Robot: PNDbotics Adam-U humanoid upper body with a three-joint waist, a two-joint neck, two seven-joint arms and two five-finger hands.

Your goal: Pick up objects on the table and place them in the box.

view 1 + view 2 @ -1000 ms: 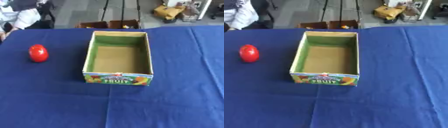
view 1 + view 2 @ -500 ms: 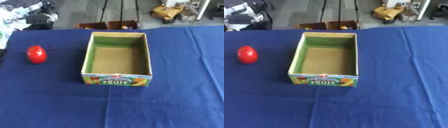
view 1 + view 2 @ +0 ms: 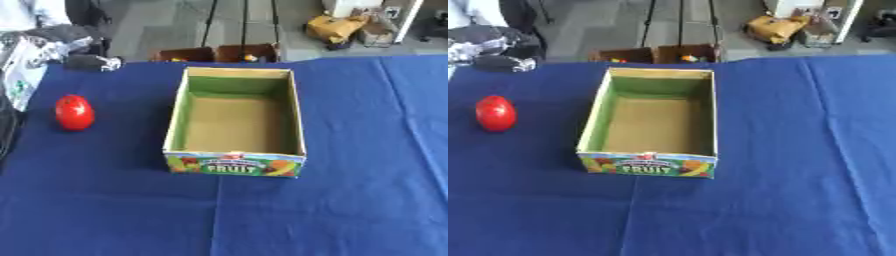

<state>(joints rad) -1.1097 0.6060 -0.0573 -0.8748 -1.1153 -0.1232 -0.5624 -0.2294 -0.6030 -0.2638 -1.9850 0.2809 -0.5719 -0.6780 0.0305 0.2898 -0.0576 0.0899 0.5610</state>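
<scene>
Even, fairly bright daylight-like light falls on the blue-clothed desk [image 3: 350, 200], with no glare. The open green-lined cardboard box [image 3: 236, 120] casts only a faint shadow to its left, toward the glossy red oval object [image 3: 74, 112]. Everything looks soft; beyond the box, the background blurs most.

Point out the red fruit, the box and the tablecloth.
red fruit [image 3: 74, 112], left eye view, middle of its body
box [image 3: 234, 164], left eye view, printed front wall
tablecloth [image 3: 367, 150], left eye view, bare blue patch right of the box
</scene>
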